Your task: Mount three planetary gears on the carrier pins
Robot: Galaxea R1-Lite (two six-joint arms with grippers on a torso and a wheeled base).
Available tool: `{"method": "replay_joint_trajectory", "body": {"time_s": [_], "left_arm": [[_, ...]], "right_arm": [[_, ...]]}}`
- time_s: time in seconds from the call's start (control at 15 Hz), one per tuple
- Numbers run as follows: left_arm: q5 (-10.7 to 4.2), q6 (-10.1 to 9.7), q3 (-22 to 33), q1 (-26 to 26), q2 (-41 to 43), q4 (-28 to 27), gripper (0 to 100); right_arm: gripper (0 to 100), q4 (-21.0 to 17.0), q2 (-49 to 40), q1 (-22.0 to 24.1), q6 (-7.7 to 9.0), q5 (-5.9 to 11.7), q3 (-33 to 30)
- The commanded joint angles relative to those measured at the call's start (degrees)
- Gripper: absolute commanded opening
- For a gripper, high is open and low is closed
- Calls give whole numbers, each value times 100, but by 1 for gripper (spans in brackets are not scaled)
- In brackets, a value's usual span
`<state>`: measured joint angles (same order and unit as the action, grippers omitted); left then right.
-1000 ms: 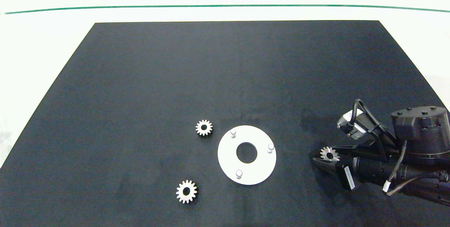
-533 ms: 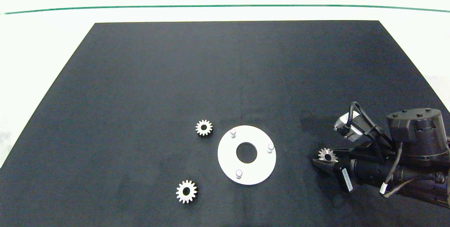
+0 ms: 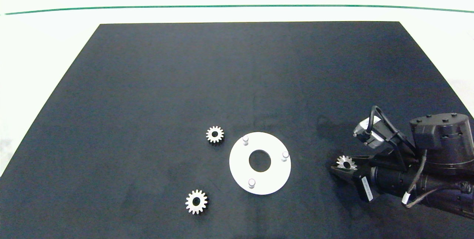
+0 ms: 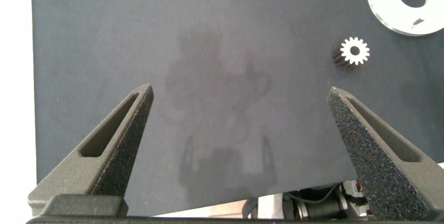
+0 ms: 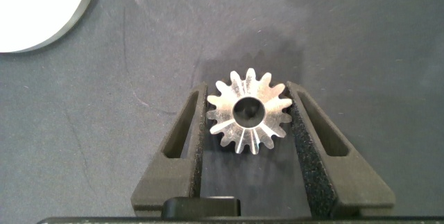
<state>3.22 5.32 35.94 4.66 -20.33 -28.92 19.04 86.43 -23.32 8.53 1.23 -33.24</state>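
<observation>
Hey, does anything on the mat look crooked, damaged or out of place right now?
Nothing stands out. Two planetary gears lie flat on the mat beside the white disc, whose three carrier pins stand upright and bare. The right gripper holds the third gear squarely between its jaws, right of the disc.

A lab-style robot test bench: a plain white desk (image 3: 44, 65) under a black mat (image 3: 222, 83), a green line (image 3: 237, 6) along its far edge.
</observation>
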Motion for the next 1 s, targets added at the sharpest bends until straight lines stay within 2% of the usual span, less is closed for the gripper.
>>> {"method": "replay_joint_trajectory", "body": {"time_s": [0.07, 0.13, 0.2, 0.27, 0.33, 0.4, 0.47, 0.53, 0.6, 0.8, 1.0], "left_arm": [[3, -4, 1, -9, -6, -18, 100], [3, 5, 1, -9, -6, -18, 100], [3, 5, -8, -9, -14, -18, 100], [3, 5, -8, -9, -6, -18, 100], [3, 5, -17, -17, -14, -18, 100], [3, 5, -17, -17, -14, -18, 100], [3, 5, -17, -26, -6, -18, 100], [3, 5, -17, -26, -14, -18, 100], [3, 5, -8, -26, -14, -18, 100], [3, -4, 1, -35, -6, -18, 100], [3, -13, 71, -26, -67, -18, 100]], "right_arm": [[21, 3, -267, -76, 17, 0, -51], [18, -41, -346, -155, 8, 9, -95], [16, -366, -540, -375, -1, 149, -288], [16, -612, -645, -533, 8, 211, -411], [16, -1096, -794, -867, -27, 264, -666], [16, -1474, -821, -1192, -71, 457, -956], [16, -1623, -794, -1421, -124, 685, -1123], [16, -1676, -707, -1746, -133, 958, -1325], [16, -1658, -522, -1895, -133, 1072, -1474], [16, -1667, -170, -2019, -124, 1151, -1782], [16, -1702, -206, -2001, -124, 1151, -1747]]}}
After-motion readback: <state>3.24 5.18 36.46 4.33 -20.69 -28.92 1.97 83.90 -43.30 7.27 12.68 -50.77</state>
